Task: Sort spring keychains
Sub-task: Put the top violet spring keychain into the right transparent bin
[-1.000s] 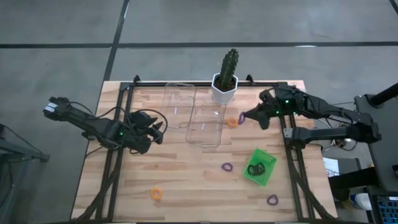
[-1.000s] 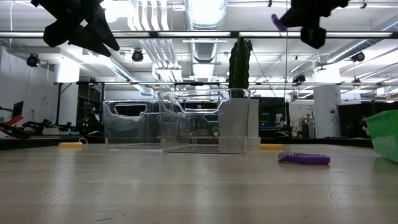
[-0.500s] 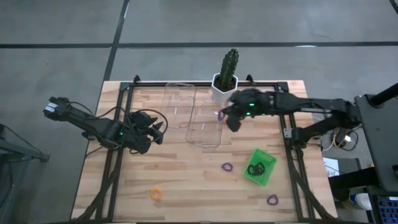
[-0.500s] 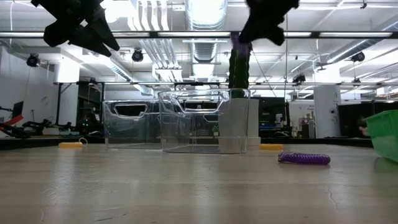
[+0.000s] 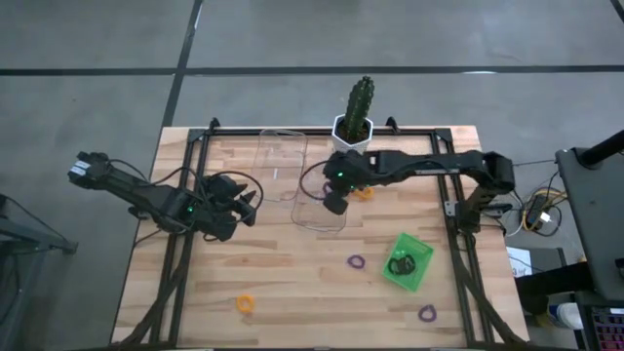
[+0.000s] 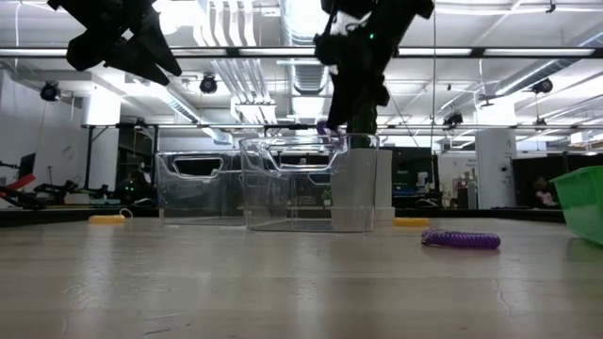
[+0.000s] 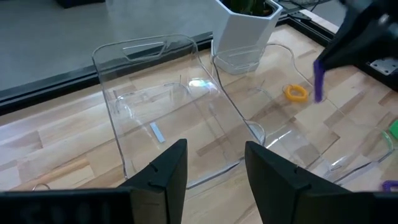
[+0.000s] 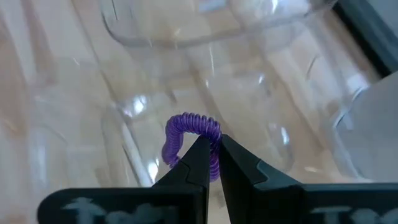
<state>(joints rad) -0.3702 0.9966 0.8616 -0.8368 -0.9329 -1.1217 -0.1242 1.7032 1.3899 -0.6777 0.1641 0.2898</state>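
Right gripper had swung from just right of the clear tray to over it, pinched shut on a purple keychain. Light, springy coil; best gripped across its wire. Left gripper hung part open, empty.

Colours on pale striped wood

Purple coiled keychain pinched between black right gripper fingers over colourless clear plastic trays. Orange loops and more purple loops scattered on the light-grained wooden tabletop; black loop inside bright green square tray. Dark green cactus in white pot.
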